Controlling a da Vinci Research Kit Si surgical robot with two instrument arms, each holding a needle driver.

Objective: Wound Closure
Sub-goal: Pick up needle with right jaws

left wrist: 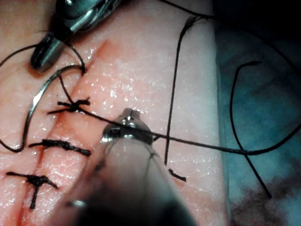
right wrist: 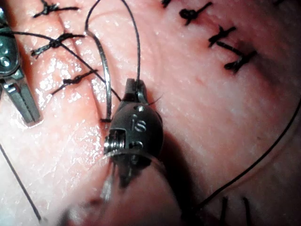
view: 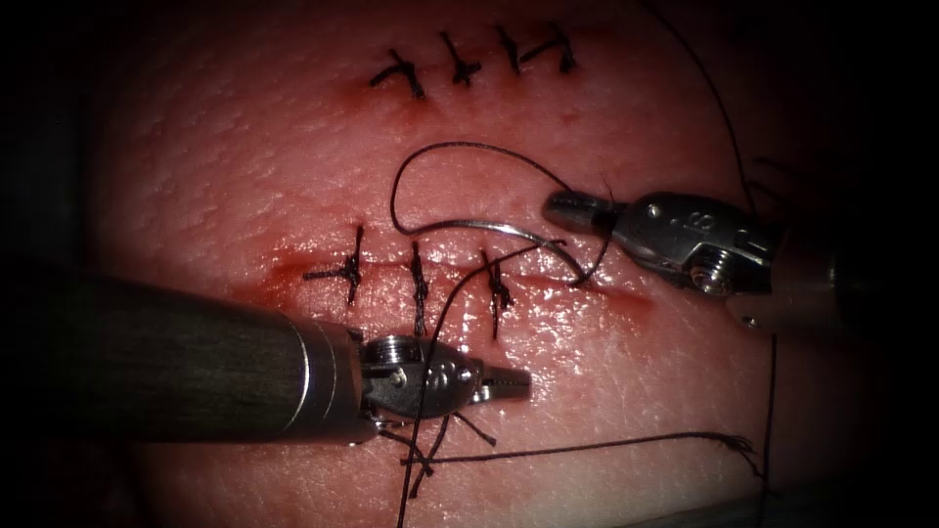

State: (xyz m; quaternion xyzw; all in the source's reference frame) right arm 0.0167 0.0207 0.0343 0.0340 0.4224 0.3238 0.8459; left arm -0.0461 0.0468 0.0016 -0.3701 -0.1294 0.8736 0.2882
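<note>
Steel needle [view: 509, 233], tip in tissue [view: 293, 176] — right tool [view: 577, 208] clamps thread [view: 460, 147], left tool [view: 509, 381] closed, empty.

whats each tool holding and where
Right tool grips the thin black thread, a loop from the curved steel needle lying unheld at the cut; left tool seems empty.

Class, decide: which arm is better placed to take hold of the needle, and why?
Right, probably. The right hand sits just above the needle, tip in the cut, apparently shut on thread; the left hand is farther off, below the cut.
</note>
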